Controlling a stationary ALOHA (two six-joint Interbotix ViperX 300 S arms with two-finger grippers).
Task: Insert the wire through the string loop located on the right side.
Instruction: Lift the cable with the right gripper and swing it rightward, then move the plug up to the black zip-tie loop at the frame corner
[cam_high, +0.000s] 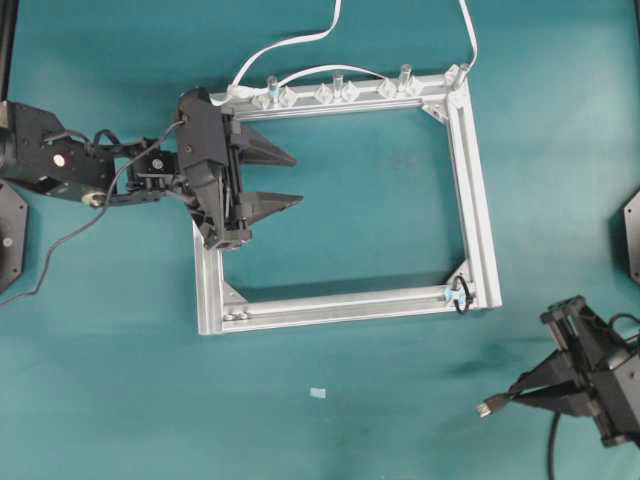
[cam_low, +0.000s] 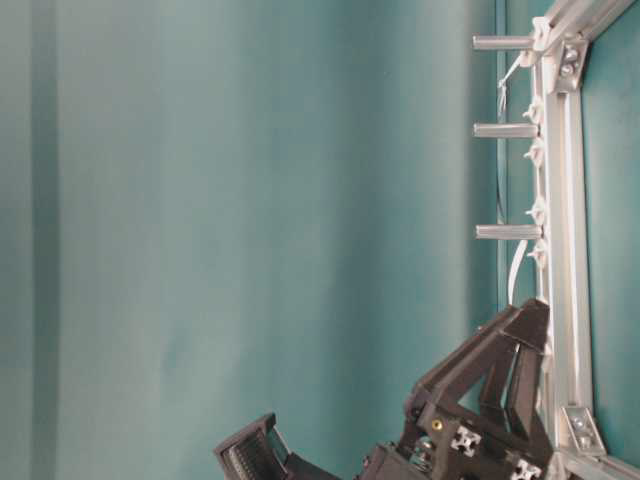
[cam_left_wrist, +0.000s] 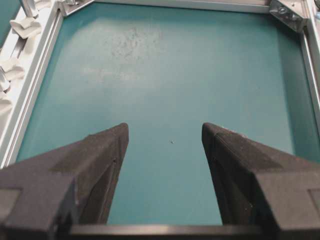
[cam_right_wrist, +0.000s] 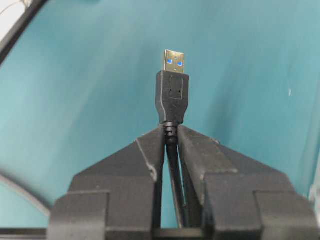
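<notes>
1. Wire (cam_right_wrist: 171, 95): its USB plug sticks out ahead of the right gripper (cam_high: 520, 390), well below and right of the aluminium frame (cam_high: 478, 200); the string loop (cam_high: 460, 295) hangs at the frame's lower-right corner.
2. Risk, as I judge it: the limp loop could be pushed aside or flattened by the plug, since it looks barely wider than the bar.
3. Right gripper's jaws pinch the wire just behind the plug.
4. Left gripper (cam_high: 275, 178) is spread, holding nothing, over the frame's left bar.
</notes>
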